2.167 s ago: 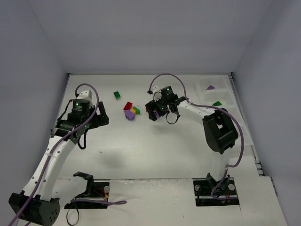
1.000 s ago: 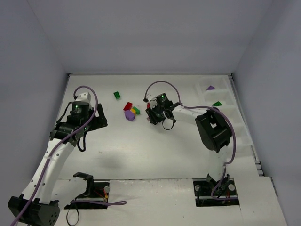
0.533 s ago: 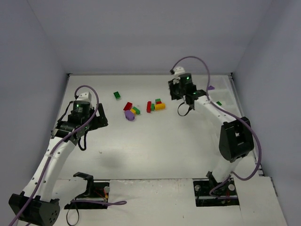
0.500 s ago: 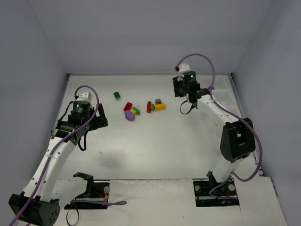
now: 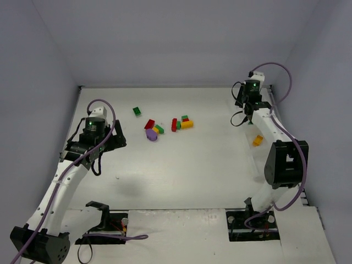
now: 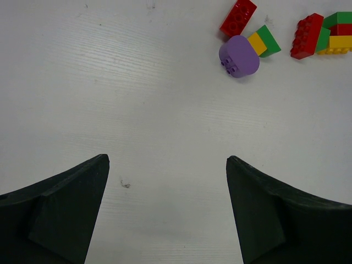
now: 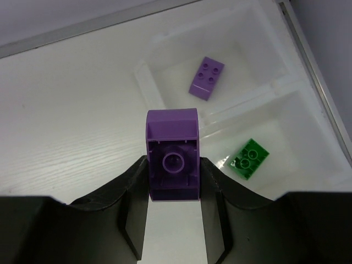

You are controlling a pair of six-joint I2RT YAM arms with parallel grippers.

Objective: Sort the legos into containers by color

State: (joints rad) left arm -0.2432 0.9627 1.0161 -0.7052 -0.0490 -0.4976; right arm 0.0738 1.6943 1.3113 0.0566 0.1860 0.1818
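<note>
Three purple bricks, one gripped

Right gripper [image 7: 173, 184] clamps a purple brick [image 7: 172, 140], hollow underside toward the camera, just short of the tray [image 7: 147, 82]. Tray's far bin holds a flat purple brick [image 7: 207, 78]; next bin, a green brick [image 7: 249, 159]. Left gripper [image 6: 168, 170], jaws wide apart, holds nothing, well left of tray; loose pile [image 5: 152, 135] lies between.

Bright, even light; soft shadows.

White tabletop [image 5: 181, 176] fills the centre of the overhead view, enclosed by pale lavender walls [image 5: 165, 44] at top and both sides. A small dark speck [image 6: 126, 185] marks the tabletop, lower left in the left wrist view.
</note>
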